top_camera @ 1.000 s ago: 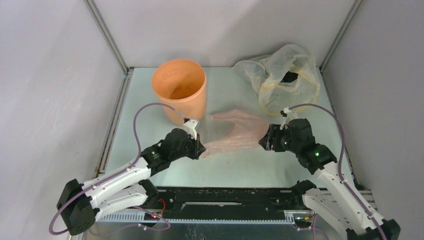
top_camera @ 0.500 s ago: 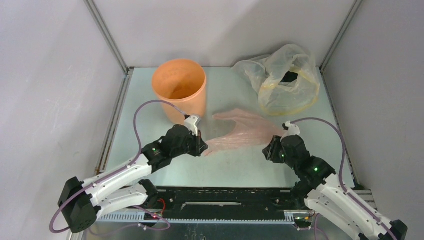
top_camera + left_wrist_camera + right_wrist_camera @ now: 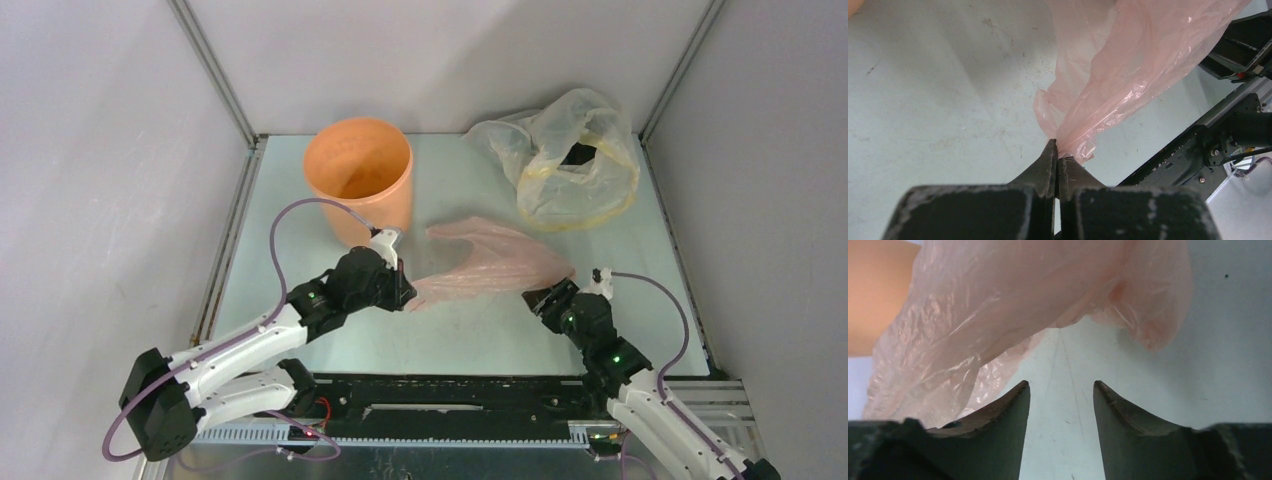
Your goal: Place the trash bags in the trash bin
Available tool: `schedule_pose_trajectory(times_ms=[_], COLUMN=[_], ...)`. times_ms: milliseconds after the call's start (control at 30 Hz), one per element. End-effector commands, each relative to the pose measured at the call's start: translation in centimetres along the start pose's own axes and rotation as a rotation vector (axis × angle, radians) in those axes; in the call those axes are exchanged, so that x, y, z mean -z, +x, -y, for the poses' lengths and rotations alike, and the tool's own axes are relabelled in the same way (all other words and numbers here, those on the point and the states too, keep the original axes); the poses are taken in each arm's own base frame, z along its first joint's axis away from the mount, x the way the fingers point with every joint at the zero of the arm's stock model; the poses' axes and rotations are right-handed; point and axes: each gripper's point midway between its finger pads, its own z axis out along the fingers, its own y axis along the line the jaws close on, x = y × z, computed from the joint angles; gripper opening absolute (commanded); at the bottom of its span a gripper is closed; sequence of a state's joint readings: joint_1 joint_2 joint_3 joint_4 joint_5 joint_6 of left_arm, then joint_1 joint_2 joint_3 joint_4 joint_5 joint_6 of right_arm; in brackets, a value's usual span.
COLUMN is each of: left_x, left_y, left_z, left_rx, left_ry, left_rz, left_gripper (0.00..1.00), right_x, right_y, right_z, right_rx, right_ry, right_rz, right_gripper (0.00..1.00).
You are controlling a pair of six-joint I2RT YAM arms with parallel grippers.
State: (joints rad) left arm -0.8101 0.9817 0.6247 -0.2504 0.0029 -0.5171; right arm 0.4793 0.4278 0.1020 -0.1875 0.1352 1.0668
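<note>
The pale pink trash bag (image 3: 490, 262) is held up over the table by my left gripper, right of the orange trash bin (image 3: 358, 180). My left gripper (image 3: 405, 292) is shut on the bag's left corner; the left wrist view shows the plastic (image 3: 1128, 65) pinched at the fingertips (image 3: 1050, 150). My right gripper (image 3: 538, 298) is open and empty, just near of the bag's right end. In the right wrist view the bag (image 3: 1013, 305) lies beyond the spread gripper (image 3: 1062, 385), with the bin (image 3: 873, 295) at far left.
A larger clear yellowish bag (image 3: 565, 160) with dark contents sits at the back right corner. Grey walls close in the table on three sides. The black rail (image 3: 450, 395) with the arm bases runs along the near edge.
My right gripper has moved down beside the bag's right end. The left gripper keeps its hold.
</note>
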Motion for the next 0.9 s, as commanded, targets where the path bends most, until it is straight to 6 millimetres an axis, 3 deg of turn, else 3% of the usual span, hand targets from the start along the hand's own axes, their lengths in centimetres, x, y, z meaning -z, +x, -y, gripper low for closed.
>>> schedule_pose_trajectory(times_ms=[0,200,400,867], left_x=[0.2,-0.1,-0.1,-0.5], left_y=[-1.3,-1.3,-1.1,-0.6], left_z=[0.5,0.5,1.1,2.0], left_rx=[0.014,0.012,0.009,0.018], left_ry=[0.005,0.001,0.032,0.088], left_rz=[0.034,0.027,0.013,-0.009], left_gripper=[0.0,0.0,0.0,0.0], right_x=[-0.3,-0.3,-0.8,-2.7], right_y=[-3.1,-4.7,-5.7,-5.9], right_z=[-4.8,-5.8,-5.1,-6.2], right_rx=[-0.196,-0.229,-0.274,-0.287], right_ry=[-0.21,-0.258,-0.221,-0.24], right_rz=[0.133,0.206,0.254,0.234], right_gripper=[0.56,0.6,0.64,0.61])
